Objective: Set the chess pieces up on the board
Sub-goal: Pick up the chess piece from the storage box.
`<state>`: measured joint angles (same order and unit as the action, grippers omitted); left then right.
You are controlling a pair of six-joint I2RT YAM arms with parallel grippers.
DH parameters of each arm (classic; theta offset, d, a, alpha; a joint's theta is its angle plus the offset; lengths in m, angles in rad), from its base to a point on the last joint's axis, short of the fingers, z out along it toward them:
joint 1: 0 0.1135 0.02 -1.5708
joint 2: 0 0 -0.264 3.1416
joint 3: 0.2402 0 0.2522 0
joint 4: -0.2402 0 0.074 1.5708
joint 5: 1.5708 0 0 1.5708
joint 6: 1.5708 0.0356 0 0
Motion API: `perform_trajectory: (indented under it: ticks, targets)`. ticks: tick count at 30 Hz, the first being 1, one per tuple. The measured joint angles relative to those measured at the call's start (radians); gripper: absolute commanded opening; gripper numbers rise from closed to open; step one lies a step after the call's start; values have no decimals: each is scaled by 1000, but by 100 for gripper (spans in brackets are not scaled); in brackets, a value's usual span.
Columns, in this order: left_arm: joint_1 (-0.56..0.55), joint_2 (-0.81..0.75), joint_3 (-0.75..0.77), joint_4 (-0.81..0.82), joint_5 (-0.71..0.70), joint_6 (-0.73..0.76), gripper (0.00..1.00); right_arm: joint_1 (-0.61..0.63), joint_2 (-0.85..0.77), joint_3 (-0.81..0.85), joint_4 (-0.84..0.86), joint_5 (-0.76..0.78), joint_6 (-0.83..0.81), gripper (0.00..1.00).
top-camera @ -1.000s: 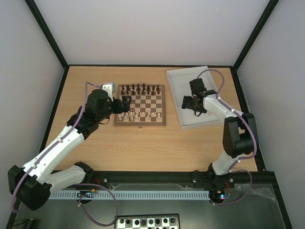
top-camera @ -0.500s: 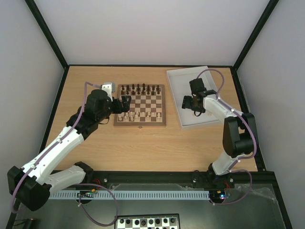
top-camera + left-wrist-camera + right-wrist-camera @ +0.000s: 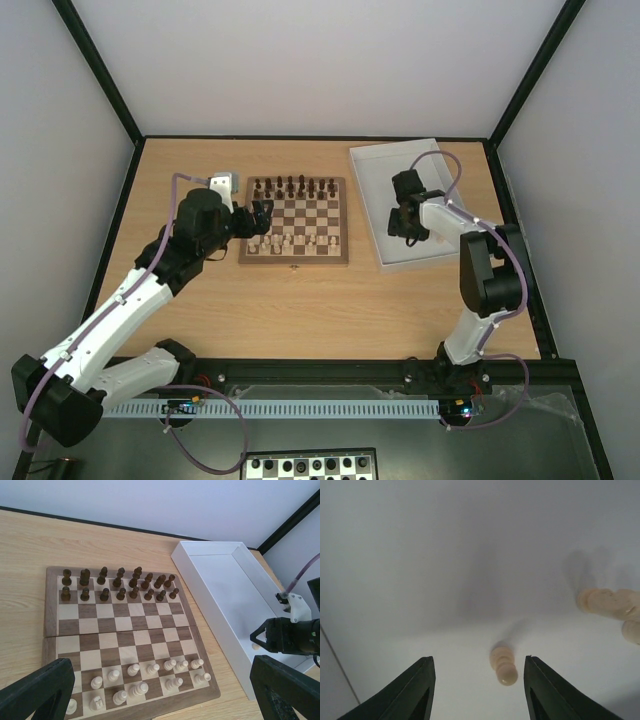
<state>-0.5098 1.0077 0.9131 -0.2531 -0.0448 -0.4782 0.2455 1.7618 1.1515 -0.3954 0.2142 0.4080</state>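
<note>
The board (image 3: 293, 261) lies at the table's middle left, with dark pieces on its far rows and several pale chess pieces (image 3: 150, 672) on its two near rows. My left gripper (image 3: 262, 218) hovers open over the middle of the board's left edge, its wide jaws (image 3: 162, 680) empty. My right gripper (image 3: 405, 222) is down inside the white tray (image 3: 425, 165). It is open (image 3: 477, 662), and a pale pawn (image 3: 503, 666) lies on the tray floor between its fingers, nearer the right one and touching neither.
More pale pieces (image 3: 610, 605) lie at the right in the right wrist view. The tray's long wall (image 3: 215, 625) stands just right of the board. Black frame posts edge the table, and a black-and-white board (image 3: 310, 465) sits below the arm bases.
My right gripper's jaws have narrowed around the pawn, and its wrist has shifted slightly left in the tray. My left arm has barely moved.
</note>
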Motion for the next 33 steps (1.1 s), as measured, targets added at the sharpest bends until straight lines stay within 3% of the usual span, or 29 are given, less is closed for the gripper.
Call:
perform_trajectory:
  ticks: [6,14,17,20,25,33]
  targets:
    - [0,0,0,0,3,0,99,0,14,0,-2,34,0,36]
    - [0,-4,0,0,4,0,99,-5,40,0,-2,34,2,32]
    - [0,-8,0,-1,5,0,99,-9,40,0,-2,34,1,25]
    - [0,-10,0,-2,10,0,100,-14,41,0,-2,33,2,11]
    - [0,-16,0,-3,12,0,100,-17,41,0,-2,30,2,2]
    - [0,-37,2,-18,14,0,99,-15,23,16,-31,-1,0,1]
